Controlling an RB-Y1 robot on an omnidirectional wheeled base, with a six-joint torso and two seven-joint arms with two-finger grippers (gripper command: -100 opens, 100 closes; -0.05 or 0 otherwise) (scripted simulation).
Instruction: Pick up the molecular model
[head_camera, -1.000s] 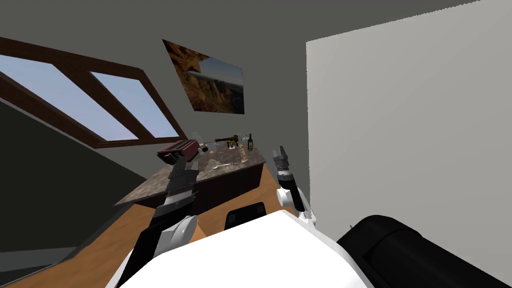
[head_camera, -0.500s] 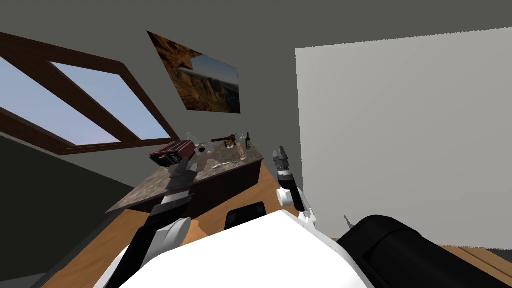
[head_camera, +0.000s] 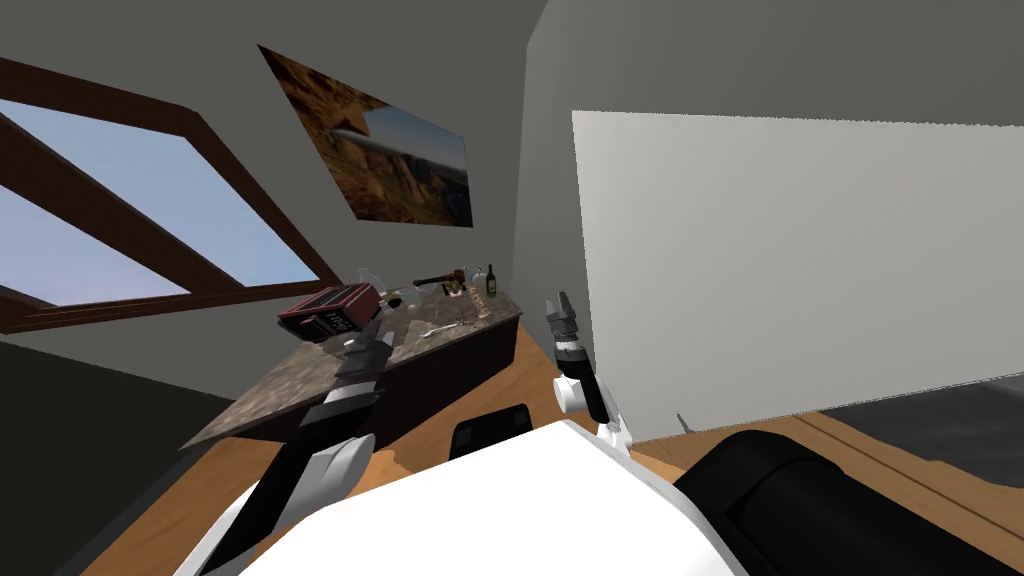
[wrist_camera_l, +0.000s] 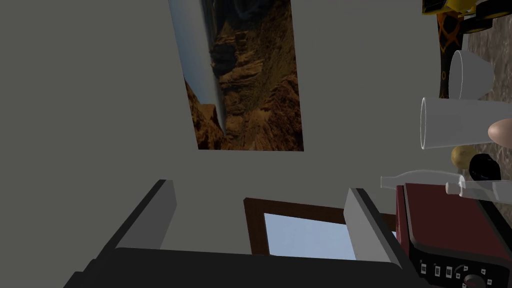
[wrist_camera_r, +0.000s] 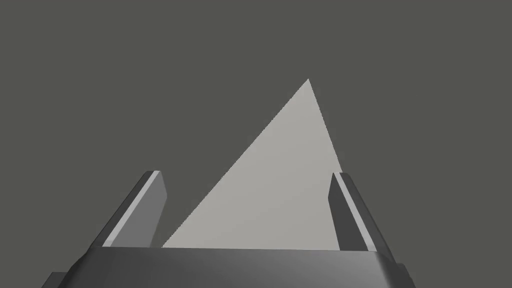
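Left to right: a brown-framed window (head_camera: 150, 230) and a canyon picture (head_camera: 390, 160) hang on the grey wall above a long table (head_camera: 275, 392) with a mottled, stone-like top. Toward its left side sits a dark red, boxy appliance (head_camera: 330, 310) with a black button panel. Our left gripper (wrist_camera_l: 260, 190) hovers just beside it, empty, its blades spread wide. Past the appliance stand a clear tumbler (wrist_camera_l: 450, 122) and a pale cup (wrist_camera_l: 470, 75), both smooth and probably easy to topple. Further right, near the table's far end, is the small tan lattice piece we take for the molecular model (head_camera: 482, 302), too small here to make out its balls and rods. A slim green bottle (head_camera: 490, 280) stands just beside it. Our right gripper (head_camera: 561, 300) is raised off the table's right end, also empty, blades wide apart.

We judge this to be the approach: both hands are well apart from the model. To do it well, we should close in on the table's right end before reaching, rather than stretch the left arm across appliance and glass. The right arm looks the nearer one. We would come down from above with blades open, square them across the model's narrow side, and close on a firm part rather than a thin rod. An open lattice is likely light and springy, so a slow squeeze and a straight lift, clear of the bottle, should serve best.
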